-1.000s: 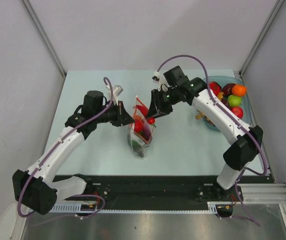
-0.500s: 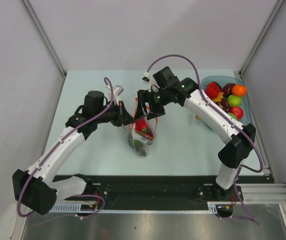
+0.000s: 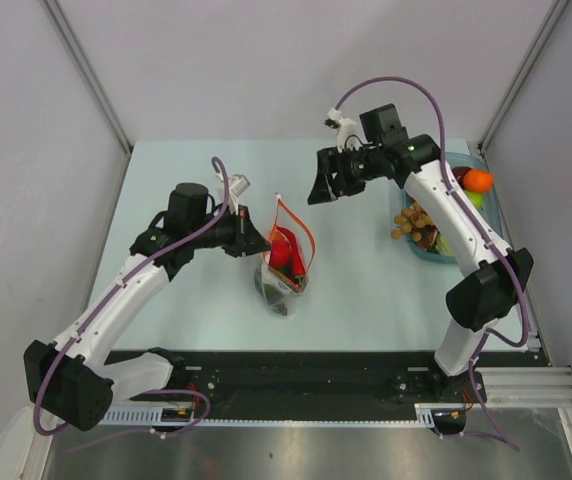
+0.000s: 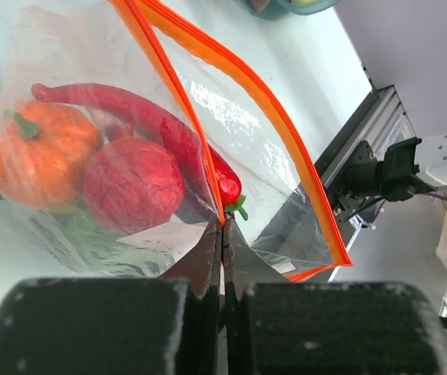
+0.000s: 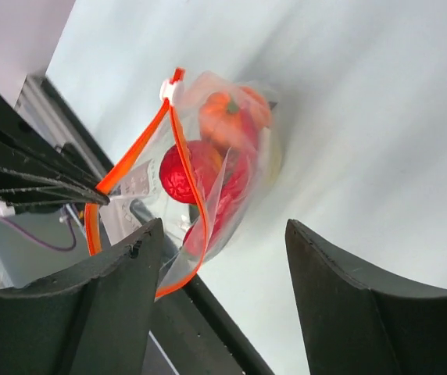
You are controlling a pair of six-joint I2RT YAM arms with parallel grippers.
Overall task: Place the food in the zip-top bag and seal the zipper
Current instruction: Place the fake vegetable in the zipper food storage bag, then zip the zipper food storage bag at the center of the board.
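Black left tool [image 4: 222, 234] is pressed together, pinching the zipper [image 4: 239, 70] edge of the zip-top bag [image 4: 274, 199] on its near side. In the top view the left tool [image 3: 256, 240] sits at the bag's left edge. The zip-top bag [image 3: 284, 265] stands up from the worktop [image 3: 196, 300] near the middle, bottom resting down, mouth up.

Zipper [image 3: 299, 225] is unsealed: its two orange-red strips spread apart into an open loop. A small white tab [image 5: 169, 89] sits at one end of the zipper [image 5: 183, 148].

Inside the bag:
- orange pumpkin [image 4: 40, 152] with a green stem
- red round fruit [image 4: 134, 183] touching the pumpkin
- long red chili [image 4: 153, 125] lying across the top of both
- green piece [image 4: 91, 234] underneath, partly hidden

Right tool [image 5: 222, 234] is spread wide and holds nothing; the zip-top bag [image 5: 216, 168] shows between its fingers [image 5: 122, 305] but below and apart from them. In the top view the right tool [image 3: 324, 188] hangs above the worktop, up and right of the bag, between it and the blue tray [image 3: 426, 252].

Tray sits at the right edge of the worktop, mostly hidden behind the right arm. Showing in it:
- orange fruit [image 3: 478, 180]
- tan cluster [image 3: 413, 220]
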